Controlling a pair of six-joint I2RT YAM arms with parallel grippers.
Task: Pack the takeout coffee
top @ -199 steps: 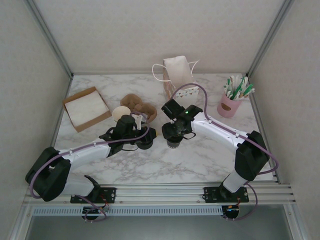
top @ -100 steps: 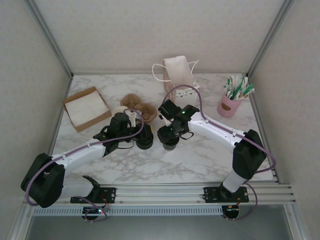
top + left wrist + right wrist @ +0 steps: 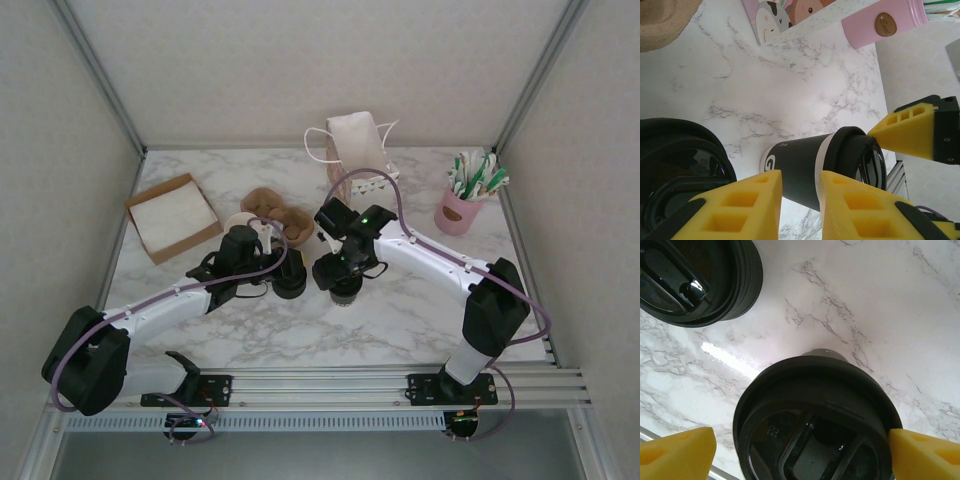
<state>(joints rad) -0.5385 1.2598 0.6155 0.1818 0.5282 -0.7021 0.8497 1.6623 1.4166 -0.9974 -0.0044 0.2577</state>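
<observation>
Two arms reaching to mid-table in the top view. Upright there on the marble table (image 3: 400,312), black takeout cup (image 3: 800,167) with round black lid (image 3: 815,415) pressed on. Straddling that lid from above, right gripper (image 3: 802,442), jaws spread wide: yellow finger at 3 o'clock of the lid at or against its rim, finger at 9 o'clock clear of it with marble showing between, so gripping nothing. Just beside the cup at 9 o'clock, squat pile of lids (image 3: 291,286). Right at that pile, left gripper (image 3: 800,192), yellow fingers parted by a narrow gap, nothing between them. Farther from the cup: cardboard carrier (image 3: 278,213) at 11 o'clock, paper bag (image 3: 355,145) at 12 o'clock by the back wall, pink holder of stirrers (image 3: 458,210) at 2 o'clock, open box of napkins (image 3: 170,218) at 10 o'clock.
</observation>
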